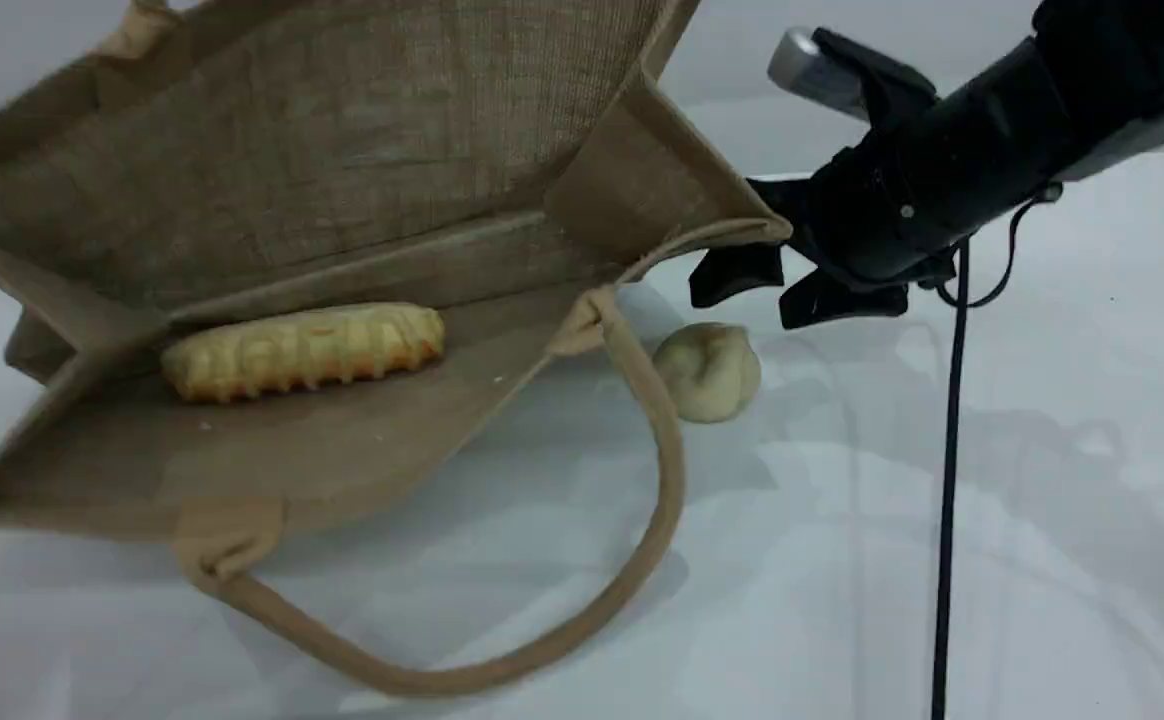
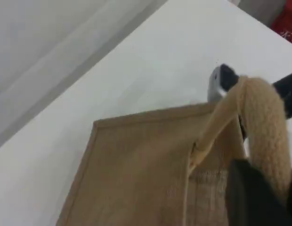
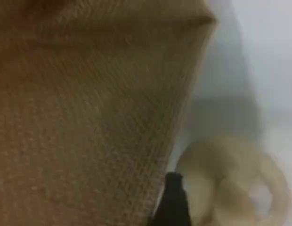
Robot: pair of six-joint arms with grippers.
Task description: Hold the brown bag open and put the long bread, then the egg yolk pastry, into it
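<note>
The brown bag [image 1: 322, 150] lies on its side with its mouth held wide open toward the camera. The long bread [image 1: 304, 350] rests inside on the lower wall. On the table just right of the bag's mouth sits the egg yolk pastry [image 1: 709, 371]. My right gripper [image 1: 777, 288] hangs open just above and right of the pastry, close to the bag's corner. In the right wrist view, my fingertip [image 3: 173, 202] shows between the bag wall [image 3: 89, 117] and the pastry [image 3: 231, 183]. My left gripper [image 2: 259, 197] is shut on the bag's upper handle [image 2: 263, 122], above the bag [image 2: 136, 169].
The bag's lower handle [image 1: 642, 580] loops out across the white table toward the front. A black cable [image 1: 947, 480] hangs straight down from the right arm, right of the pastry. A red object [image 2: 288, 21] shows beyond the table's far corner.
</note>
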